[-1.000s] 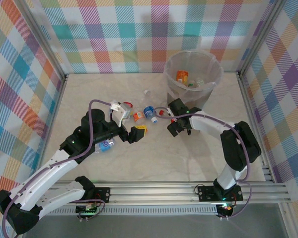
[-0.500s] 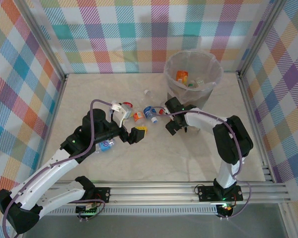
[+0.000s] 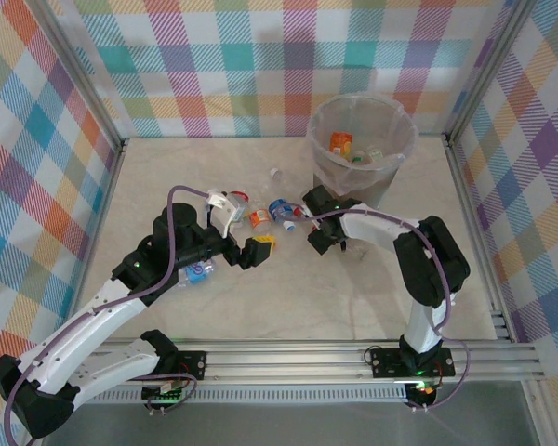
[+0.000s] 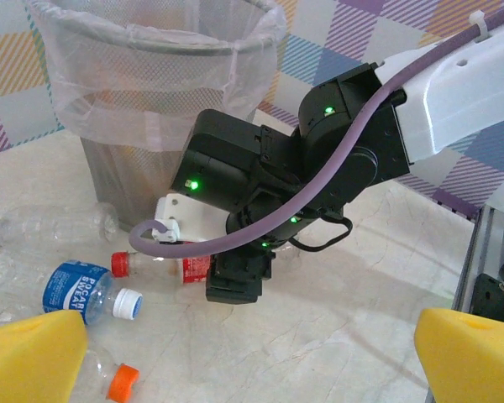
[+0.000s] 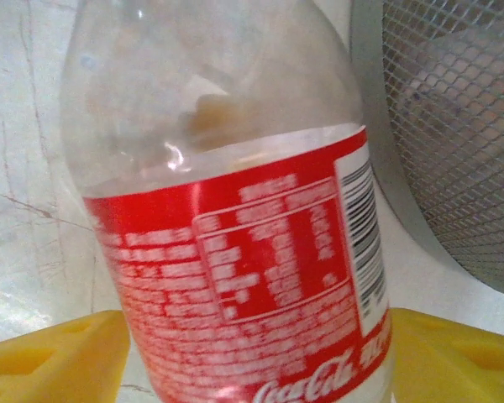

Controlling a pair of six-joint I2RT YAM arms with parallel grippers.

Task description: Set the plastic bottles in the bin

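A clear plastic bottle with a red label (image 5: 244, 277) lies on the table beside the bin (image 3: 405, 125), red cap (image 4: 122, 262) to the left. My right gripper (image 5: 260, 353) is down over it, a yellow pad at each side of the label. My left gripper (image 4: 252, 361) hovers open nearby, its yellow pads (image 4: 34, 353) wide apart and empty. A blue-labelled bottle (image 4: 76, 290), an orange-capped one (image 4: 118, 382) and a clear one (image 4: 50, 227) lie left of the red-labelled bottle. Bottles with orange and green labels (image 3: 340, 142) sit inside the bin.
The bin's mesh wall (image 5: 454, 126) stands close to the right of the red-labelled bottle. Another blue-labelled bottle (image 3: 197, 271) lies under my left arm. The clear bottle's white cap (image 3: 274, 172) rests farther back. Plaid walls and a metal frame (image 3: 484, 242) enclose the table.
My right gripper has slid left over the red-labelled bottle and is closing its pads onto it. The left arm has not moved.
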